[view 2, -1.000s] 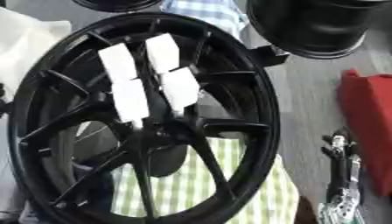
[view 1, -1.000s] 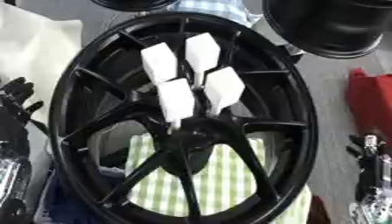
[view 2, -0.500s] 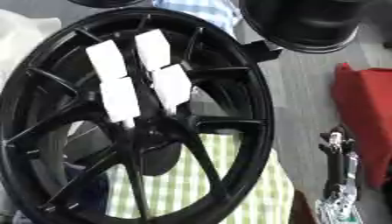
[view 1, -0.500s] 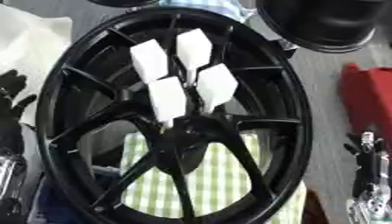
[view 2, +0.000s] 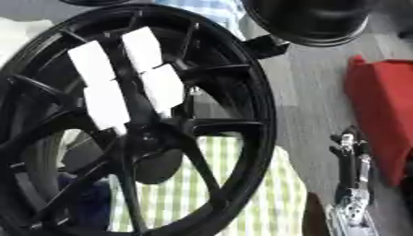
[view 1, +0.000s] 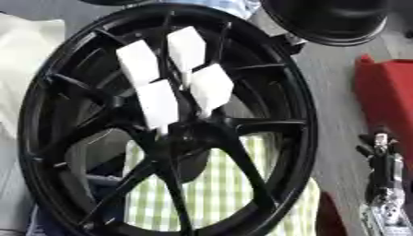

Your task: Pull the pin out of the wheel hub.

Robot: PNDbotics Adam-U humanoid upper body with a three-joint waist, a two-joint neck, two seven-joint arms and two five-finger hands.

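A large black wheel (view 1: pixel 165 122) with thin spokes fills most of both views, lying tilted on the surface (view 1: pixel 339 99), its rim running from the top edge down to the bottom edge. Four white rectangular blocks (view 1: pixel 174 80) stand clustered over the upper part of the spokes, close together, just above the hub (view 1: pixel 181 136) where the spokes meet; which of them, if any, is the pin cannot be told, and no separate pin can be made out at the hub. Through the lower spoke gaps a green and white checked cloth (view 1: pixel 214 193) shows beneath the wheel. A second round black object (view 1: pixel 335 20) sits at the upper right, just beside the wheel rim. A red object (view 2: pixel 383 110) lies at the right edge, apart from the wheel. A pale cloth or sheet (view 1: pixel 24 60) shows at the left behind the rim. The right hand (view 2: pixel 351 152) appears near the lower right corner, fingers pointing up and relaxed rather than curled, holding nothing, and well apart from the hub; its silver forearm section shows below it. The left hand is not seen in either view. Nothing touches the white blocks or the hub.
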